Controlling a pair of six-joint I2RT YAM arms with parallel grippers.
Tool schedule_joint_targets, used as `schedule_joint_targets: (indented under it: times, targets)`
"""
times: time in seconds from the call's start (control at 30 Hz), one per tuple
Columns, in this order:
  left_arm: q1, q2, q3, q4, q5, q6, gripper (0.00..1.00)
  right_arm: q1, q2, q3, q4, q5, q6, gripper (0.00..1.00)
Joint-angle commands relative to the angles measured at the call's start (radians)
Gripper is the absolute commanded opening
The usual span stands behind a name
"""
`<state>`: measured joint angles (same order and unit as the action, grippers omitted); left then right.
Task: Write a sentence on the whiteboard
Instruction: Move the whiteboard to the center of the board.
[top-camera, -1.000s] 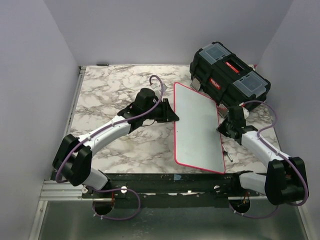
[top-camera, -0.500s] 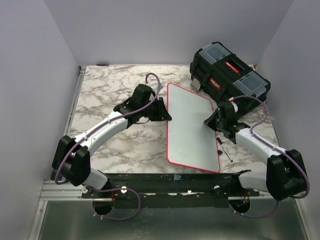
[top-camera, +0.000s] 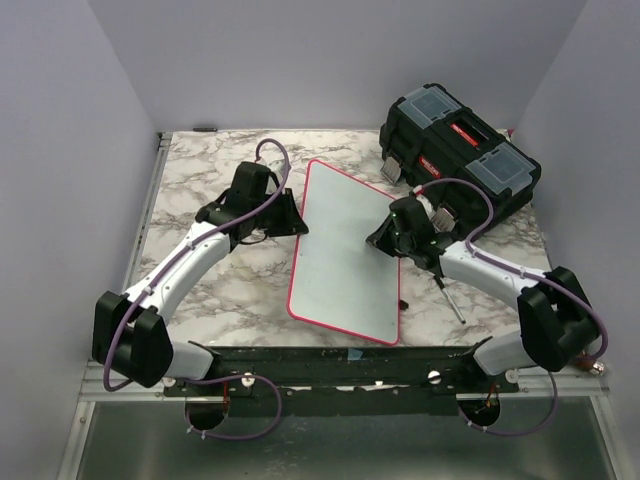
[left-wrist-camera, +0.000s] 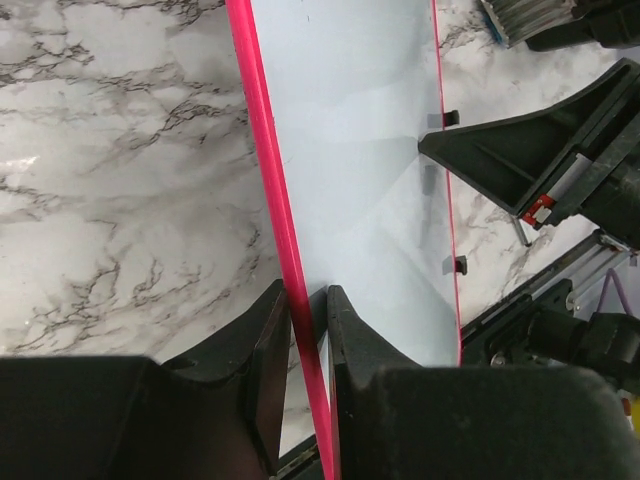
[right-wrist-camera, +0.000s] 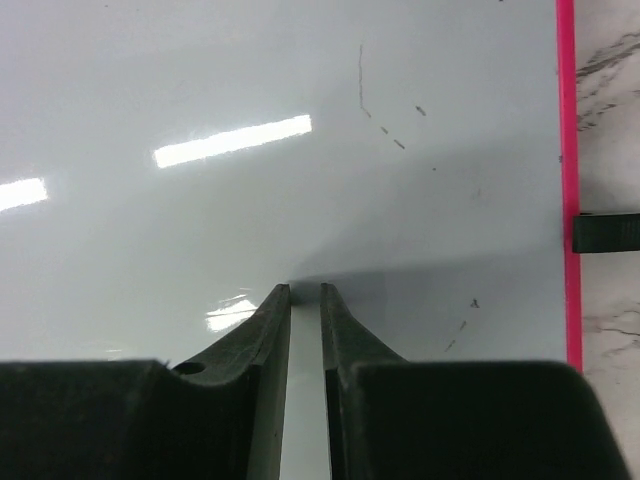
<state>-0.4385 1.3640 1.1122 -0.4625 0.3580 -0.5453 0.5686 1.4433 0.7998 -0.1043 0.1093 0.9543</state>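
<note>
The left claw (left-wrist-camera: 308, 293) is clenched on the whiteboard (top-camera: 340, 265). The board's red-pink rim (left-wrist-camera: 262, 150) is pinched between its two fingers, one on the marble side and one over the white face. Straight ahead of this claw the rim is seen running away from it. The pale board face is spread to its right and the marble table (left-wrist-camera: 110, 180) to its left. The gripped edge is raised off the marble.

Across the board, the right claw (right-wrist-camera: 305, 292) is drawn almost together. Only a narrow slit is left between its fingers, and nothing is seen gripped in it. Its tips are set at the board's face, with a shadow gathered right at them; actual contact cannot be confirmed. Ahead of this claw a few faint grey strokes (right-wrist-camera: 362, 85) are seen on the white surface. To its right the rim is met, and just past it a small black tab (right-wrist-camera: 605, 232) is seen against the marble.

Farther to that same side, near the board's corner, a black toolbox (top-camera: 460, 160) with red labels is placed. Behind the right claw, beside its forearm, a thin silver pen-like stick (top-camera: 452, 300) is laid on the table just off the board's rim.
</note>
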Motion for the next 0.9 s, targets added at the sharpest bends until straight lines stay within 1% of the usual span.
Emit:
schedule_joint_targets:
  times: [0.0, 0.13, 0.17, 0.3, 0.43, 0.47, 0.5, 0.57, 0.6, 0.77, 0.87]
  targets:
    - [0.0, -0.059, 0.033, 0.035, 0.022, 0.073, 0.0, 0.116, 0.129, 0.009, -0.195, -0.161, 0.038, 0.2]
    - [0.007, -0.074, 0.031, 0.027, 0.019, 0.079, 0.0, 0.139, 0.13, 0.048, -0.249, -0.115, 0.012, 0.2]
    - [0.007, -0.074, 0.032, 0.026, 0.018, 0.08, 0.0, 0.139, 0.12, 0.055, -0.278, -0.059, -0.003, 0.2]
    - [0.007, -0.069, 0.033, 0.021, 0.015, 0.084, 0.0, 0.138, 0.062, 0.083, -0.414, 0.082, -0.067, 0.21]
    - [0.007, -0.072, 0.029, 0.027, 0.015, 0.082, 0.0, 0.139, -0.035, 0.037, -0.524, 0.225, -0.06, 0.25]
    - [0.007, -0.072, 0.028, 0.03, 0.016, 0.082, 0.0, 0.138, -0.065, 0.02, -0.549, 0.255, -0.044, 0.28]
    - [0.007, -0.072, 0.028, 0.032, 0.016, 0.082, 0.0, 0.138, -0.084, 0.001, -0.565, 0.282, -0.027, 0.36]
    - [0.007, -0.069, 0.027, 0.036, 0.016, 0.081, 0.0, 0.138, -0.113, -0.036, -0.58, 0.309, -0.007, 0.46]
    - [0.007, -0.069, 0.027, 0.037, 0.013, 0.079, 0.0, 0.138, -0.119, -0.055, -0.579, 0.315, 0.001, 0.49]
    - [0.007, -0.067, 0.032, 0.035, 0.012, 0.079, 0.0, 0.139, -0.077, -0.095, -0.565, 0.334, 0.025, 0.5]
    - [0.007, -0.069, 0.032, 0.029, 0.005, 0.082, 0.0, 0.139, -0.056, -0.095, -0.542, 0.345, 0.02, 0.46]
